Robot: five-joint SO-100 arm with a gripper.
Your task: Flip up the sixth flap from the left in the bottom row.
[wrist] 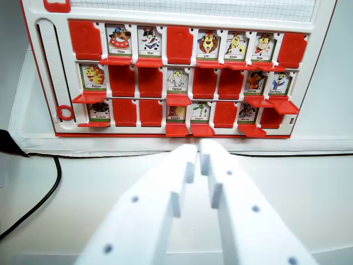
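A white game board [47, 72] with three rows of red flaps stands across the top of the wrist view. In the bottom row, the sixth slot from the left shows a plain red flap [225, 114] covering its picture. The slots on either side of it show animal cards [201, 112], each with its flap lying forward at the board's foot. My white gripper [198, 148] fills the lower middle, shut with nothing between its fingers. Its tips sit just in front of the board's bottom edge, below the fifth slot and slightly left of the sixth.
A black cable [41, 190] runs over the white table at the wrist view's left. A red ring slider [65, 112] sits in the board's left track. Lowered flaps [252, 130] stick out along the board's front edge.
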